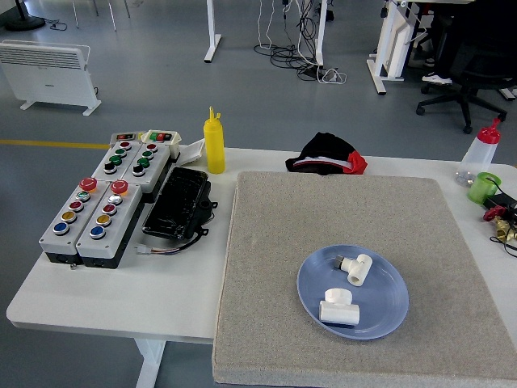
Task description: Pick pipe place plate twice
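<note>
A blue plate (pixel 386 318) lies on the grey mat (pixel 339 218), midway between the mat's left and right edges and toward the near edge. Two white pipe fittings lie in the plate: one T-shaped fitting (pixel 355 267) at its far side and another white fitting (pixel 338 307) at its near side. Neither of my hands nor arms is in view.
Grey push-button boxes (pixel 101 194) and a black device (pixel 178 202) sit at the left. A yellow squeeze bottle (pixel 214 143) stands behind them. A black and red cloth (pixel 327 155) lies at the mat's far edge. A clear bottle with red cap (pixel 478 153) and a green cup (pixel 484 187) stand far right.
</note>
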You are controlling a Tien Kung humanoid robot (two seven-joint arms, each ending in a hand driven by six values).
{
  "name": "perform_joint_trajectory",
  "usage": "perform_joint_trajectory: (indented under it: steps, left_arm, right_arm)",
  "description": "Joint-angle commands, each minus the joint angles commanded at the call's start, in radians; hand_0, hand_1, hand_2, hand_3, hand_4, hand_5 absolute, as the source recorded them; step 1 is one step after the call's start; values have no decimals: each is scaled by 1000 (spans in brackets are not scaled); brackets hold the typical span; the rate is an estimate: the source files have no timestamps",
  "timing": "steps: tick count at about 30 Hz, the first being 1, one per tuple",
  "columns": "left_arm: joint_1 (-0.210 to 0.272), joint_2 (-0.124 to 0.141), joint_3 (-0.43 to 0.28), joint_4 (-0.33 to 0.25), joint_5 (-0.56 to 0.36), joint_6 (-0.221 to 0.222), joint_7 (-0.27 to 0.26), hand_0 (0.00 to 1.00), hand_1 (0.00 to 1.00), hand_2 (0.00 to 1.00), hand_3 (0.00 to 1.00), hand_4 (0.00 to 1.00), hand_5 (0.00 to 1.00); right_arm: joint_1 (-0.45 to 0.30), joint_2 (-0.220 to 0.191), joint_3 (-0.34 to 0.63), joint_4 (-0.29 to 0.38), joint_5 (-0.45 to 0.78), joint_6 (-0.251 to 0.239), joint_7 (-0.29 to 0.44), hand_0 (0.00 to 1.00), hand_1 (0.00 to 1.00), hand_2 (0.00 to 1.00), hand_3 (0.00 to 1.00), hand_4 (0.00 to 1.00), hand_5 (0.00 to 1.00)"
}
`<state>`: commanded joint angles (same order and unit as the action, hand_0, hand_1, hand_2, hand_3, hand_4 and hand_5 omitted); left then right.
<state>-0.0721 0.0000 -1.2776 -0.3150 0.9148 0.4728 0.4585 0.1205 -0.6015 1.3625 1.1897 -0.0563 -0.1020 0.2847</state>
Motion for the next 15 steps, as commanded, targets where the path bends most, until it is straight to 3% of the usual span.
perform_joint_trajectory:
  steps: [8,15]
  left_arm:
    - [36,0,-49,-6,62,6,16,582,570,583,567,442,998]
    - [64,0,-51,-6,63,9,13,582,574,589,574,441,998]
  right_arm:
    - [-86,24,53,72,-88,-40,-20,953,864,959,929,564,578]
    - [-145,44,105,128,-162,-31,-45,969,884,977,943,570,584]
